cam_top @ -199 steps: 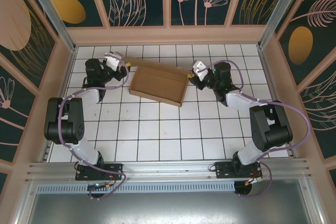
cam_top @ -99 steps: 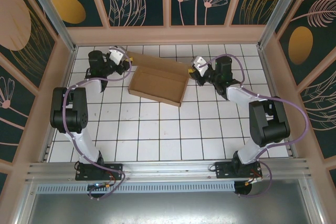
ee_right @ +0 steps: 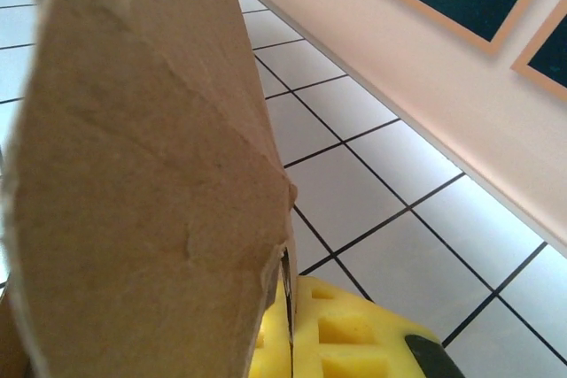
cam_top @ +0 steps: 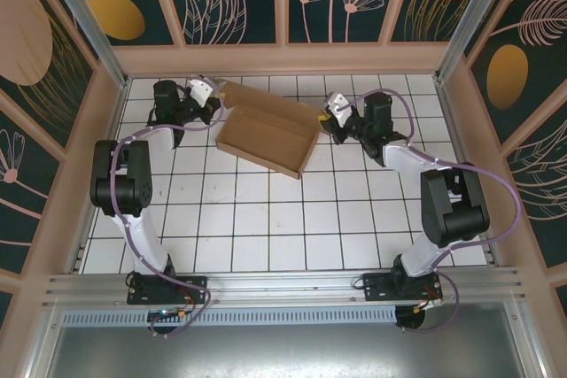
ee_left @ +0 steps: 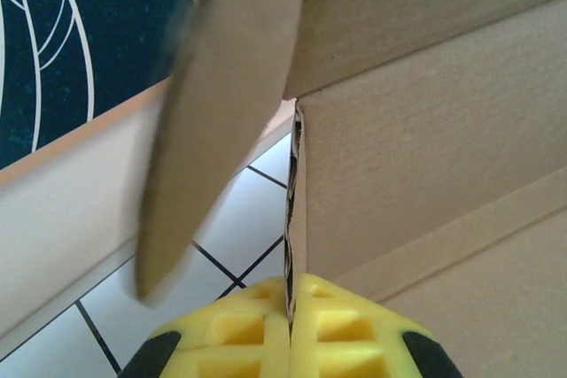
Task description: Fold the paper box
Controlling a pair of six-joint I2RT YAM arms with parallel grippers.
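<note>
Tiled table (cam_top: 266,219) underlies paper box (cam_top: 266,141) clamped by left pincer (ee_left: 290,335), right pincer (ee_right: 288,343).

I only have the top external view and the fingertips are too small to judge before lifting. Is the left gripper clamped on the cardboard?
Observer: Yes. The left wrist view shows the left gripper shut on the edge of a paper box wall, cardboard pinched between its yellow pads.
Operator: And the right?
Observer: The right gripper is likewise shut on a cardboard edge, seen close in its wrist view.
Operator: Anything loose near the left grip?
Observer: A rounded flap stands beside the gripped wall, blurred, not between the pads.
</note>
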